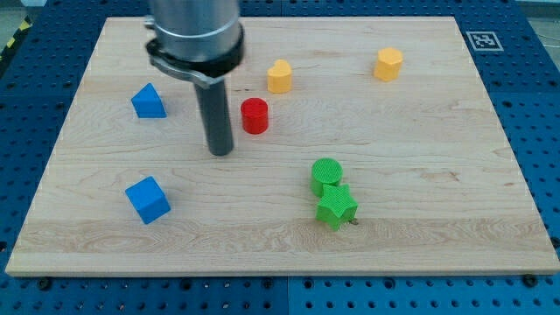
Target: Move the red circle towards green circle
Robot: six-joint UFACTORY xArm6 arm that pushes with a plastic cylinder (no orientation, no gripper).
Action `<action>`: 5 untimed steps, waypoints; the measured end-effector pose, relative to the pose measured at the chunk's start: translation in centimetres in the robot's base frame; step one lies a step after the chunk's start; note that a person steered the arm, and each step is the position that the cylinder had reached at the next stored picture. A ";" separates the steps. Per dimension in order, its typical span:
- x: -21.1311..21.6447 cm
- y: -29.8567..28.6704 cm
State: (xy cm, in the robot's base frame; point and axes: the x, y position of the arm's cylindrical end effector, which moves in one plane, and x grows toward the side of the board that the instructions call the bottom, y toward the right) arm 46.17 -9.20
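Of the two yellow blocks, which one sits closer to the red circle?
The left yellow block, just up and right of the red circle. The other yellow block lies far off toward the view's right.

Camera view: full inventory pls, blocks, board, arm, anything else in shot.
red circle: 1, red, upper middle of the board, just to the view's right of my tip
green circle: 1, green, lower right of centre, touching the green star
green star: 1, green, directly below the green circle
yellow blocks: 2, yellow, one at top centre, one at top right
blue blocks: 2, blue, one at upper left, one at lower left
wooden board: 1, light wood, fills most of the view
marker tag: 1, black and white, top right corner
my tip: 1, dark rod, left of the red circle, not touching it
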 end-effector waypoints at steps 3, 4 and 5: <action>-7.7 0.1; -6.2 3.2; -6.1 3.2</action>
State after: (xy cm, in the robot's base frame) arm 40.04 -6.04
